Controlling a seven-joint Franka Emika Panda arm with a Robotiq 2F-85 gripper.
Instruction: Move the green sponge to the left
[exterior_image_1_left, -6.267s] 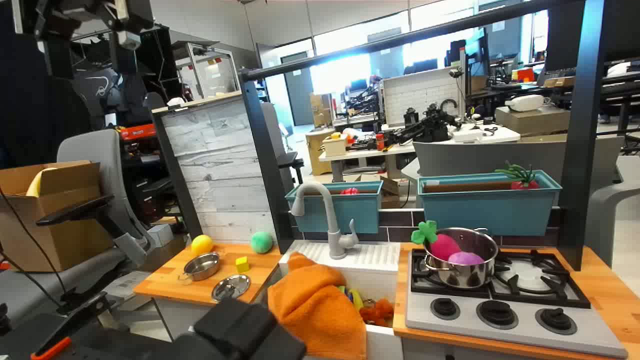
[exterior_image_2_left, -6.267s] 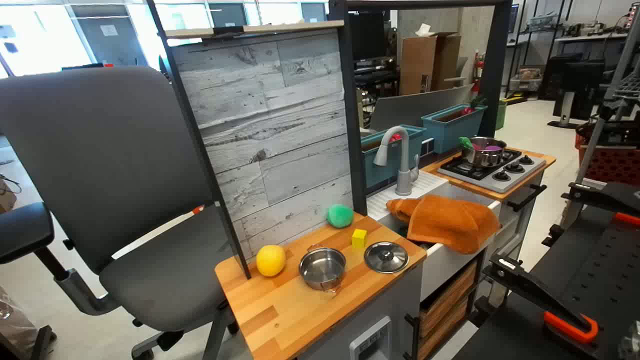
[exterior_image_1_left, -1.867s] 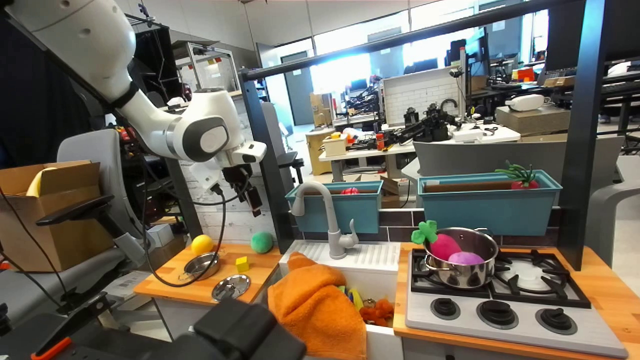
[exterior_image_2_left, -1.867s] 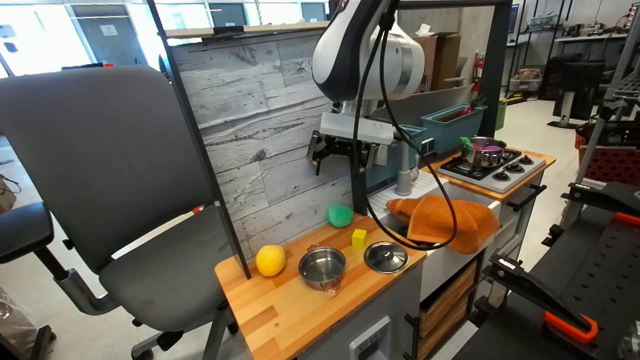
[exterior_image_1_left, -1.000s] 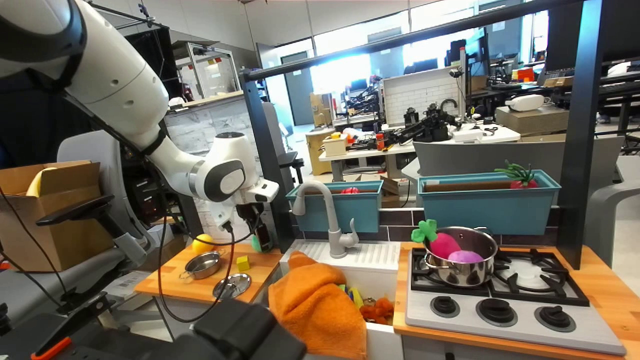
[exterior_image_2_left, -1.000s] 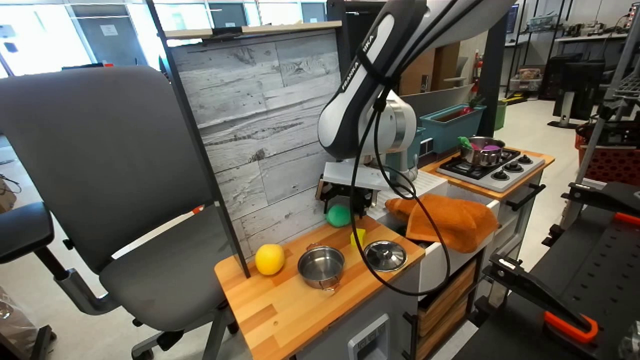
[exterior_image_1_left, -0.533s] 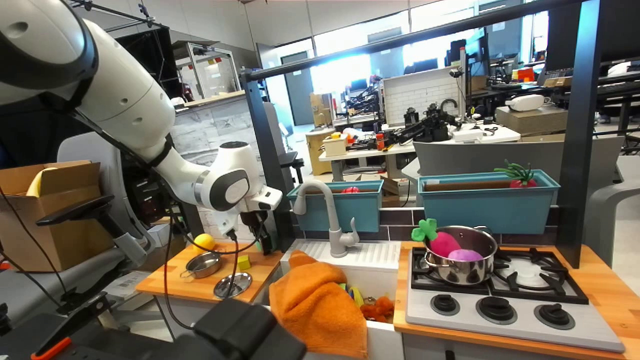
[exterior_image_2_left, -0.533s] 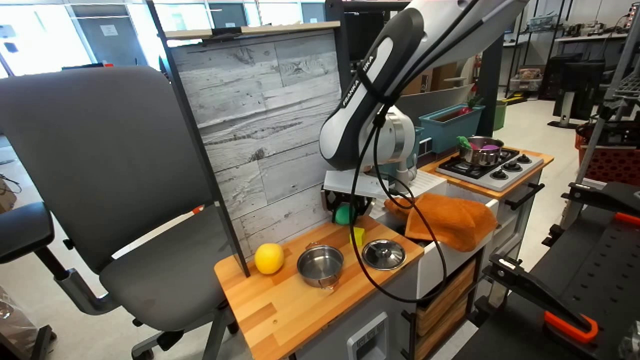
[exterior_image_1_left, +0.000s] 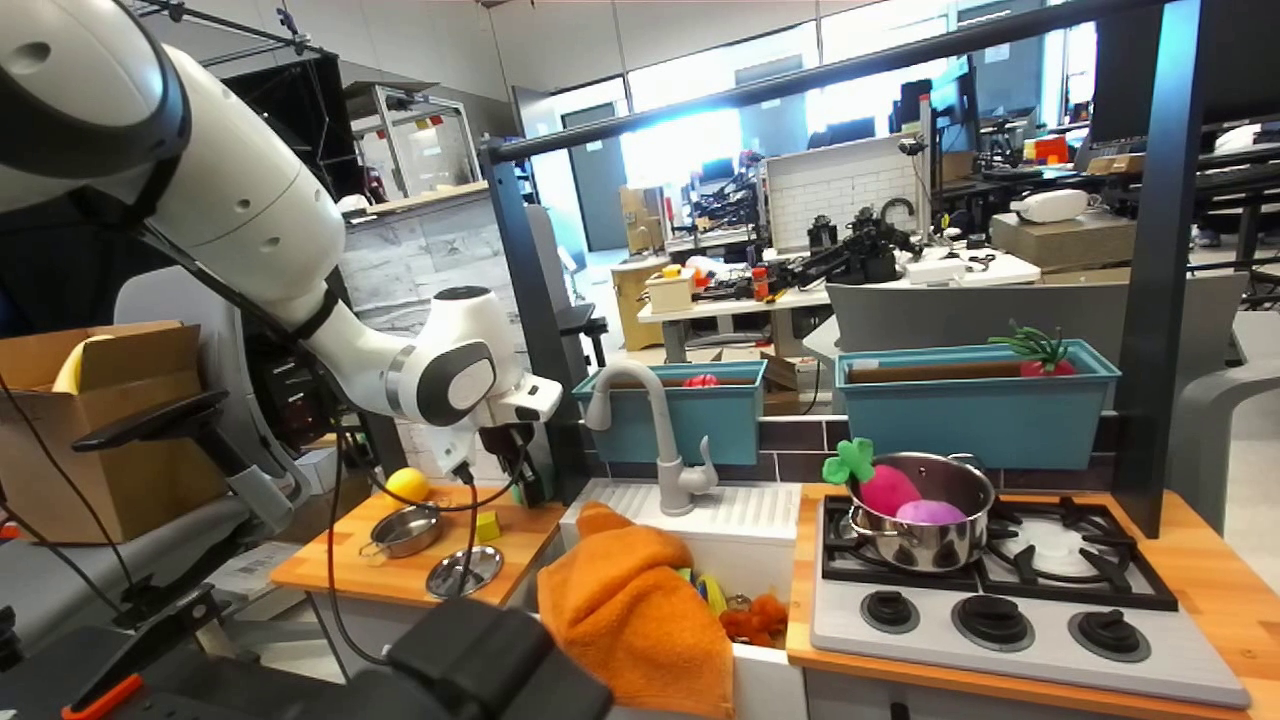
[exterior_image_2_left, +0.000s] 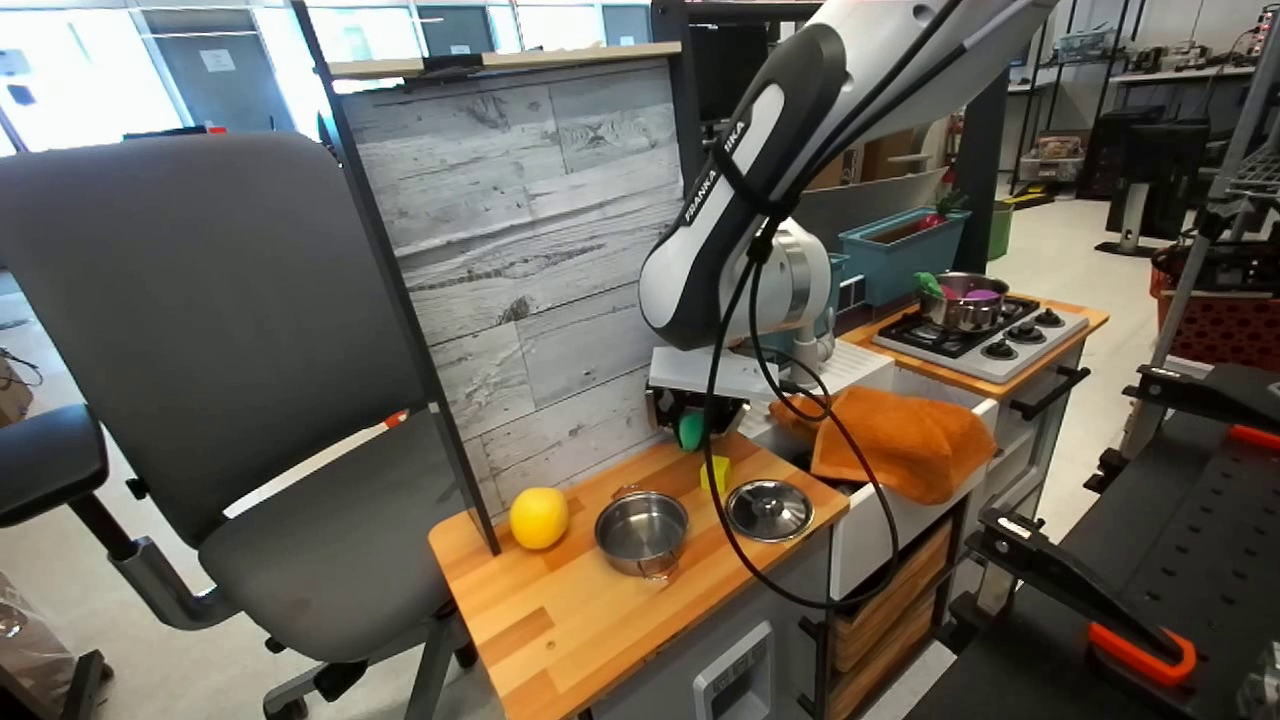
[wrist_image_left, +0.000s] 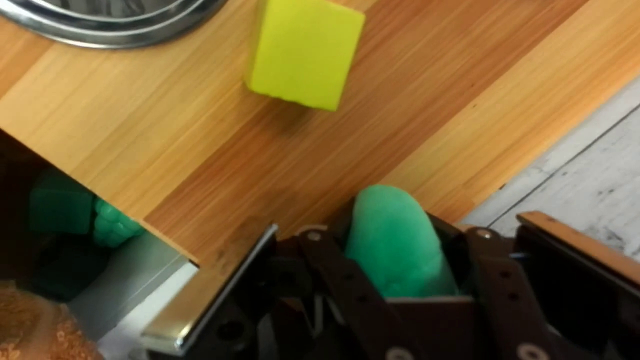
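The green sponge, a rounded soft lump, sits between the fingers of my gripper in the wrist view. Both fingers press its sides and squeeze it into a tall, narrow shape. In an exterior view the sponge shows below the gripper body, at the back corner of the wooden counter. Only a sliver of green shows behind the dark gripper in an exterior view. Whether the sponge's underside touches the counter, I cannot tell.
Close by stand a yellow cube and a pot lid. A small pot and a yellow ball lie farther along the counter. Behind rises a wood-look panel; the sink with an orange cloth adjoins. An arm cable hangs in front.
My gripper came down from above the counter onto the sponge. Its jaws then drew together, and the sponge went from round to narrow. The arm has barely moved in the last half second.
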